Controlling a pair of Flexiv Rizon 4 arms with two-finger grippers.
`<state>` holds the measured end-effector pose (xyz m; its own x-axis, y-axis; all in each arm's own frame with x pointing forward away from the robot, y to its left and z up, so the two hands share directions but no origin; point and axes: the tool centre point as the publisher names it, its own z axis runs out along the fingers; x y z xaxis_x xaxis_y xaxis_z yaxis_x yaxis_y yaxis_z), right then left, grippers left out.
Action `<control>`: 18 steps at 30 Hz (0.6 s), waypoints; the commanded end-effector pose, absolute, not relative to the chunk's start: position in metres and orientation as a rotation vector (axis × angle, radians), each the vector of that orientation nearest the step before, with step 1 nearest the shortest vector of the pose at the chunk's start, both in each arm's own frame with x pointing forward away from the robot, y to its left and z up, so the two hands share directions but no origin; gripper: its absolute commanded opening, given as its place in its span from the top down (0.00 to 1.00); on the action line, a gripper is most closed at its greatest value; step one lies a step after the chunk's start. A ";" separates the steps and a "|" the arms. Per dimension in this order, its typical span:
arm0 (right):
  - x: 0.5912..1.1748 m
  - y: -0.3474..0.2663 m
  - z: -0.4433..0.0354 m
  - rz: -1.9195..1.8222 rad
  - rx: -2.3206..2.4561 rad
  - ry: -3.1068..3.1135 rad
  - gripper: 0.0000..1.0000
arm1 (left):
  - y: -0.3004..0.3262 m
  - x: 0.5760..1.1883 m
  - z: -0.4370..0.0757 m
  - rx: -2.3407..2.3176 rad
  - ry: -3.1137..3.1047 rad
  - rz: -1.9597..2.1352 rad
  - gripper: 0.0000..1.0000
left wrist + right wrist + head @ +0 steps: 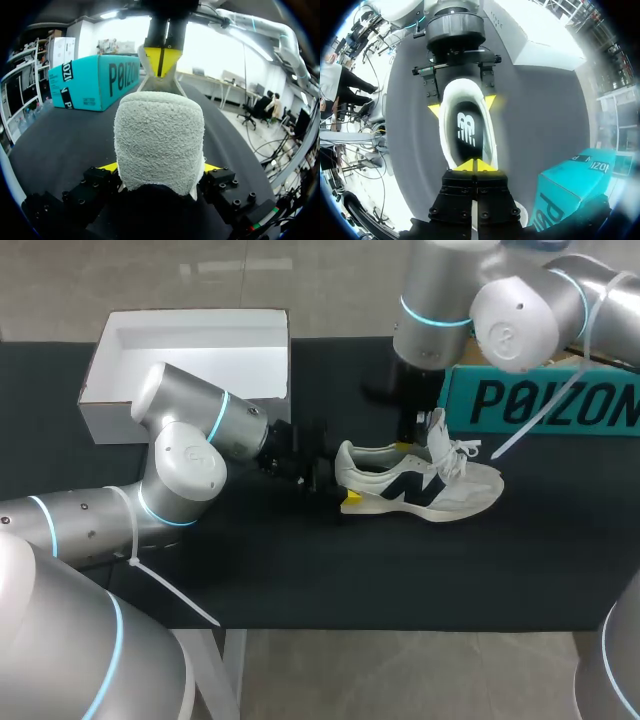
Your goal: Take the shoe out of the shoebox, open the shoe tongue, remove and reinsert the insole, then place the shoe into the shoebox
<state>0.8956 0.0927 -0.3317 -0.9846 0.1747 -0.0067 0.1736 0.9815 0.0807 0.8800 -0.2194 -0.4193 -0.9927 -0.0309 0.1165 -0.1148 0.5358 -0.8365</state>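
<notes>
A white sneaker (420,488) with a dark side logo lies on the black table mat, toe to the right. My left gripper (341,492) holds its heel (159,140), one yellow tip on each side. In the right wrist view the same tips flank the heel, and the dark insole (468,131) shows inside the shoe's mouth. My right gripper (432,428) hangs over the shoe, shut on the white tongue (438,436), which stands pulled up. Its tips (477,165) are pressed together at the front rim of the shoe's mouth.
The open white shoebox (110,405) stands at the back left, behind my left arm. A teal box (545,402) stands at the back right, close behind the shoe's toe. Bare black mat (400,570) lies in front of the shoe.
</notes>
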 end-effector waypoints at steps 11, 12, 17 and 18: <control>0.900 0.091 -0.372 0.091 0.295 3.139 1.00 | -0.219 0.879 -0.418 0.126 -2.677 1.464 1.00; 0.900 0.091 -0.375 0.081 0.283 3.154 1.00 | -0.219 0.879 -0.418 0.126 -2.677 1.464 1.00; 0.898 0.093 -0.384 0.053 0.264 3.145 1.00 | -0.219 0.879 -0.418 0.126 -2.677 1.464 1.00; 0.898 0.093 -0.385 0.034 0.258 3.132 1.00 | -0.219 0.879 -0.418 0.126 -2.677 1.464 1.00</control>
